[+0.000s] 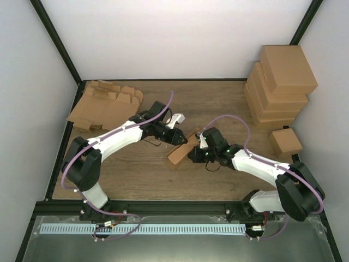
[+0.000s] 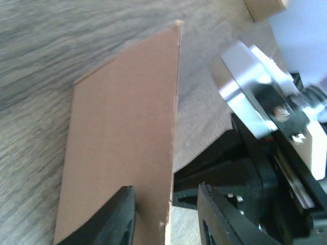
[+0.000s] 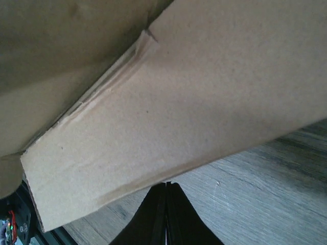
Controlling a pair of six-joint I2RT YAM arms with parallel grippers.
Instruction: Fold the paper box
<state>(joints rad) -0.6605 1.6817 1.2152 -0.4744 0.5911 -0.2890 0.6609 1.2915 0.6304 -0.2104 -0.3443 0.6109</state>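
The paper box [image 1: 182, 152], a brown partly folded cardboard piece, lies tilted at the table's middle between the two arms. My left gripper [image 1: 175, 136] is at its far upper side. In the left wrist view a flat panel [image 2: 122, 138] stands up; my left gripper [image 2: 164, 188] is open, one finger [image 2: 115, 217] against the panel's face and the other finger [image 2: 219, 214] clear of its edge. My right gripper [image 1: 196, 154] is at the box's right side. Its shut fingertips [image 3: 166, 191] press against the box's lower edge [image 3: 168, 117] with nothing between them.
Several flat cardboard blanks [image 1: 106, 103] lie at the back left. A stack of folded boxes [image 1: 281, 82] stands at the back right, with one small folded box [image 1: 286, 142] in front of it. The right arm's wrist [image 2: 265, 127] is close beside my left fingers.
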